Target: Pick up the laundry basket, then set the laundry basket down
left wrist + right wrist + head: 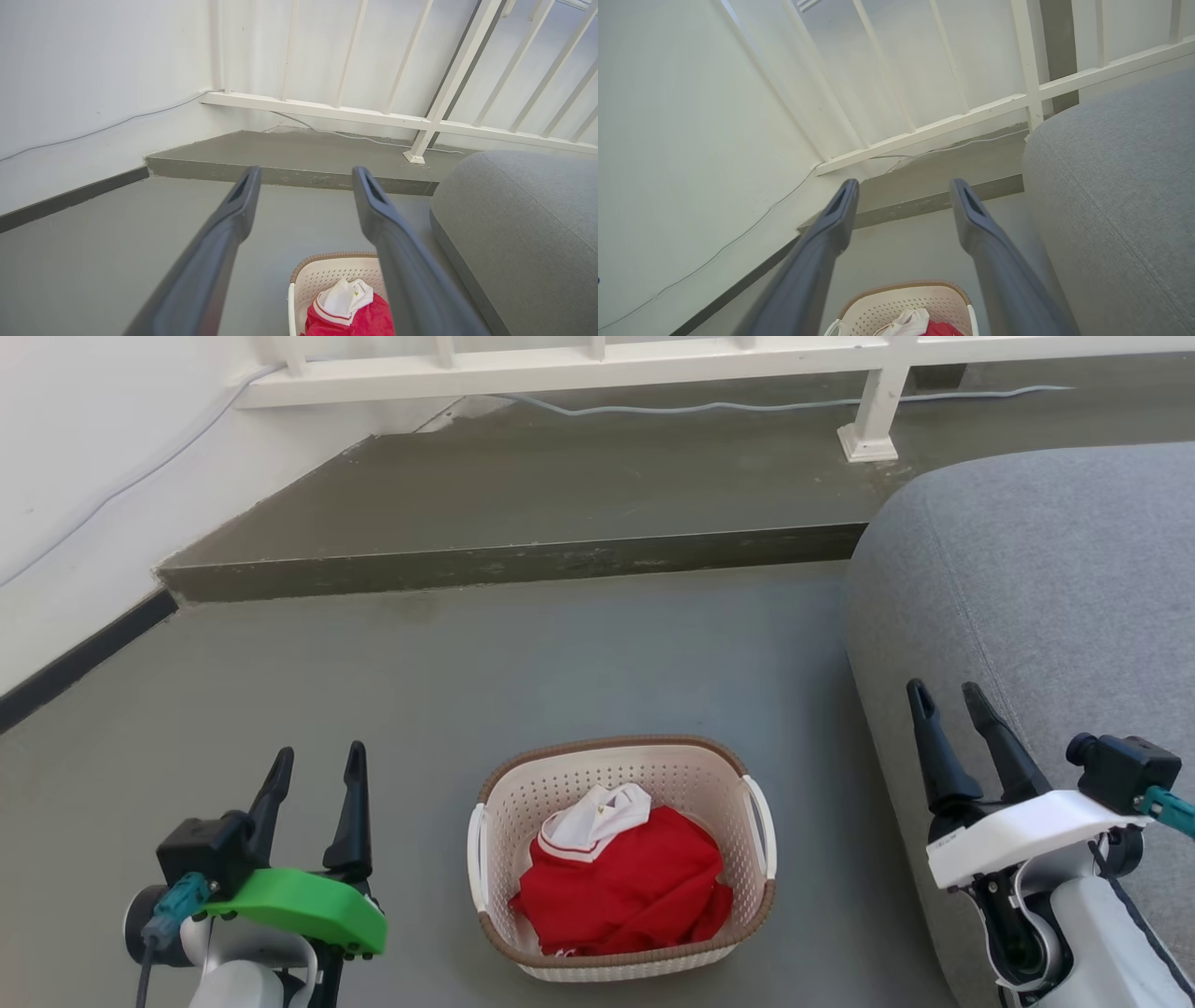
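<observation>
The laundry basket (695, 782) sits on the grey floor in the lower middle of the head view, cream-white, perforated, with a brown rim and white side handles. A red and white garment (621, 877) lies inside it. My left gripper (317, 761) is open to the basket's left, apart from it, holding nothing. To the basket's right, my right gripper (948, 693) is open too, in front of the sofa. The basket's far rim shows low in the left wrist view (327, 256) and the right wrist view (901, 287), between each gripper's dark fingers (233, 210) (836, 210).
A grey sofa (1046, 597) fills the right side, close to the basket. A raised concrete step (513, 565) crosses behind. Beyond it run a white railing (597, 364) and a cable (747, 403). A white wall with dark skirting (75, 658) bounds the left.
</observation>
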Available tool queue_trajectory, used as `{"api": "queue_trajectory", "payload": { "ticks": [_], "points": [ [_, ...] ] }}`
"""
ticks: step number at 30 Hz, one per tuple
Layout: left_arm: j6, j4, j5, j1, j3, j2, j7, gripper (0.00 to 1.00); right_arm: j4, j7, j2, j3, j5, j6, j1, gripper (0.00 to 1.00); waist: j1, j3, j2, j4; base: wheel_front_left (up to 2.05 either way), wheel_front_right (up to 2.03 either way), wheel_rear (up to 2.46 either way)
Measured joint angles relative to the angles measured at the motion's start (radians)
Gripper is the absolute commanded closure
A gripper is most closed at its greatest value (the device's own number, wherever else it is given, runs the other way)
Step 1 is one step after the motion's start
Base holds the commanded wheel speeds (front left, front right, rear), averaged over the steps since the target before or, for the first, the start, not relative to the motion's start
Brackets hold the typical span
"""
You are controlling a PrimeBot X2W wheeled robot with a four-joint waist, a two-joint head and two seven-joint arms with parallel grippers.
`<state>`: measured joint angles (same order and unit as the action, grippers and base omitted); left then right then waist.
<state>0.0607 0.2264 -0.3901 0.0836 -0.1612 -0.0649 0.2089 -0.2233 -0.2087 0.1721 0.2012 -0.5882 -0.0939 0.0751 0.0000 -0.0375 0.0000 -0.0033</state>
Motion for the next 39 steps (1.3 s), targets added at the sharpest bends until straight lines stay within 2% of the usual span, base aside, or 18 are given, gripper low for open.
{"api": "queue_trajectory", "payload": {
  "ticks": [13, 39],
  "points": [
    [-0.001, -0.01, 0.163, 0.021, -0.006, 0.011, 0.042, 0.0, -0.012, -0.04, -0.004, 0.016, 0.163, 0.0, 0.021, 0.0, 0.0, -0.009, 0.0, 0.001, 0.0, 0.0, 0.0],
    [0.001, -0.006, 0.166, 0.021, 0.009, 0.017, 0.043, 0.0, -0.041, -0.041, -0.038, -0.018, 0.181, -0.01, 0.022, 0.0, 0.0, -0.041, 0.0, 0.0, 0.0, 0.0, 0.0]
  ]
}}
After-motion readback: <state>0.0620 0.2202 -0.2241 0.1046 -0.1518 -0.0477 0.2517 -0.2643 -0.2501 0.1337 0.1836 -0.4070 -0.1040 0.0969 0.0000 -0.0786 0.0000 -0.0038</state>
